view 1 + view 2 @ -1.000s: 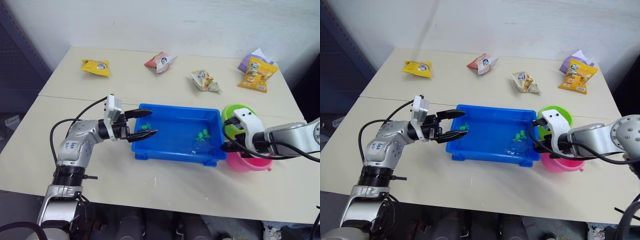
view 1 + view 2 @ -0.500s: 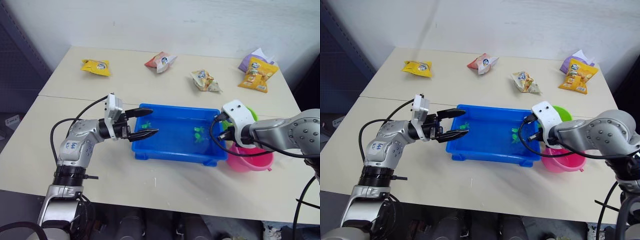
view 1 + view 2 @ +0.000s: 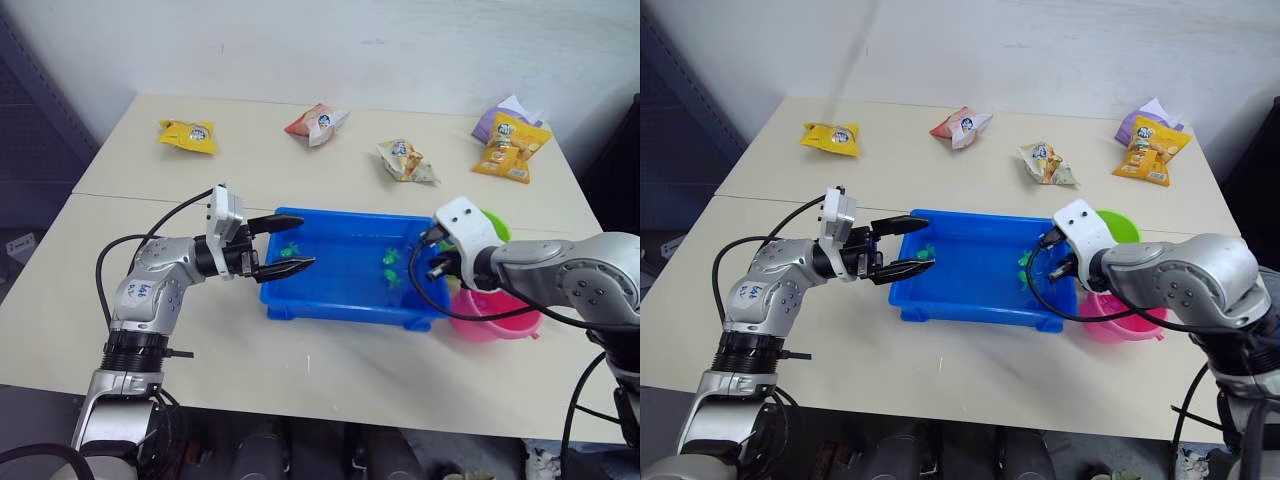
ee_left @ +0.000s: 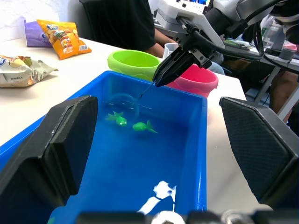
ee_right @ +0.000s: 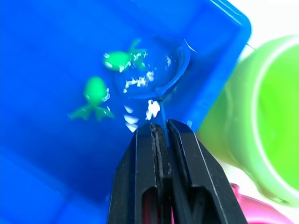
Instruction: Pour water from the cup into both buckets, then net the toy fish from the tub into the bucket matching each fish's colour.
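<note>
The blue tub [image 3: 340, 270] sat near the middle of the counter [image 3: 300, 390], with the green bucket [image 4: 133, 61] and the pink bucket [image 3: 500, 318] just beside its 3 o'clock end, the green one toward 12 o'clock of the pink one.

The right gripper [image 5: 160, 133] was clamped on the thin handle of the net [image 5: 154, 70], its two black fingers pressed together around it. It hung over the tub's 3 o'clock end, and the net's hoop dipped into the water there. Two green fish [image 5: 93, 91] lay in that part of the tub, one of them at the hoop's edge; whether it was inside the hoop could not be told. Another green fish [image 3: 292, 251] lay near the tub's 9 o'clock end.

The left gripper [image 3: 285, 245] hovered at the tub's 9 o'clock rim with its fingers spread apart, holding nothing.

Along the counter's 12 o'clock side lay several snack bags [image 3: 188, 134], well apart from the tub.
</note>
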`<action>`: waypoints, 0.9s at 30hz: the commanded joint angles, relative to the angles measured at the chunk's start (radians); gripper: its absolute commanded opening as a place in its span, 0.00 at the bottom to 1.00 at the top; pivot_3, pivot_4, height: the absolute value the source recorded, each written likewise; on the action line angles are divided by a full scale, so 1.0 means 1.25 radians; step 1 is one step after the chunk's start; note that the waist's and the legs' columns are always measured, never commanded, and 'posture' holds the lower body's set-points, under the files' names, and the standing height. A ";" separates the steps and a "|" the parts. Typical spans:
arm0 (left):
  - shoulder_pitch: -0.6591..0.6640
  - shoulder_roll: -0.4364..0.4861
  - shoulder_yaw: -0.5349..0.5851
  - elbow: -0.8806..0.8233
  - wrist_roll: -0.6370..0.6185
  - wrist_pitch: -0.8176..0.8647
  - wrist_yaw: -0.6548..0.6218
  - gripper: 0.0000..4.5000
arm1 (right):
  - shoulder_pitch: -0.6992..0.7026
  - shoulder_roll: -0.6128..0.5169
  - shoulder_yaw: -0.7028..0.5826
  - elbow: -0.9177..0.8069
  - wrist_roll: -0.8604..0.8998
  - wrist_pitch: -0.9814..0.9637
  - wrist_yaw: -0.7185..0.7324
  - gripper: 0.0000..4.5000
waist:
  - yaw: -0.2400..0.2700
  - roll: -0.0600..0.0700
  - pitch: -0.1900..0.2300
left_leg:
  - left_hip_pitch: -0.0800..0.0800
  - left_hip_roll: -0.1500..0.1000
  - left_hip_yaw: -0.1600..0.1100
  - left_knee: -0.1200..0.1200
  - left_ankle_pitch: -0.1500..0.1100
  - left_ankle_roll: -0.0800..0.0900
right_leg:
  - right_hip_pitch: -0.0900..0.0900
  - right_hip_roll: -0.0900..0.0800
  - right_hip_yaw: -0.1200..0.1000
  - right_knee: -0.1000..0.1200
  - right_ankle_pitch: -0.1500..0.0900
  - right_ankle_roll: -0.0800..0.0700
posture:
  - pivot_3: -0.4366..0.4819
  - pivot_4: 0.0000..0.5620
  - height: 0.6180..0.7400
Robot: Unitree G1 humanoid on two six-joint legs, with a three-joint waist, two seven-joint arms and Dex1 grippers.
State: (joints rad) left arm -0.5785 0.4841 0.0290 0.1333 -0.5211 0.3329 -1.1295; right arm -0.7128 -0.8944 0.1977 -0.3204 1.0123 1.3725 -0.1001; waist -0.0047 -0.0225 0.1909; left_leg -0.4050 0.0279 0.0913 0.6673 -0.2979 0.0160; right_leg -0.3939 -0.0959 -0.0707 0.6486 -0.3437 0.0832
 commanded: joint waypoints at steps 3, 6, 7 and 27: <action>0.004 0.016 0.018 -0.028 -0.009 -0.004 -0.007 1.00 | 0.016 0.057 -0.089 -0.034 -0.018 0.055 0.031 0.00 | 0.000 0.000 0.000 | 0.000 0.000 0.000 0.000 0.000 0.000 | 0.000 0.000 0.000 0.002 0.000 0.000 | 0.48 0.27 0.98; 0.005 0.020 0.018 -0.030 -0.010 -0.001 -0.007 1.00 | 0.020 0.096 -0.128 -0.041 -0.018 0.097 0.042 0.00 | 0.000 0.000 0.000 | 0.000 0.000 0.000 0.000 0.000 0.000 | 0.000 0.000 0.000 0.003 0.000 0.000 | 0.48 0.27 0.98; 0.006 0.020 0.018 -0.030 -0.010 -0.001 -0.008 1.00 | 0.021 0.107 -0.140 -0.042 -0.020 0.109 0.046 0.00 | 0.000 0.000 0.000 | 0.000 0.000 0.000 0.000 0.000 0.000 | 0.000 0.000 0.000 0.003 0.000 0.000 | 0.48 0.27 0.98; -0.025 0.043 0.019 -0.001 -0.012 0.001 -0.036 1.00 | 0.263 0.073 -0.574 -0.235 0.123 0.130 0.268 0.00 | 0.002 0.000 0.000 | 0.001 -0.001 0.000 -0.001 0.000 0.000 | 0.000 0.000 0.001 0.002 0.000 0.000 | 0.48 0.27 0.98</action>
State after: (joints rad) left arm -0.5808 0.5301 0.0349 0.1364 -0.5220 0.3390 -1.1601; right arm -0.4013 -0.7783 -0.4122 -0.5827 1.1311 1.5605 0.2094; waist -0.0021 -0.0225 0.1908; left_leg -0.4044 0.0271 0.0909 0.6662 -0.2981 0.0164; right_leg -0.3936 -0.0960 -0.0701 0.6516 -0.3437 0.0832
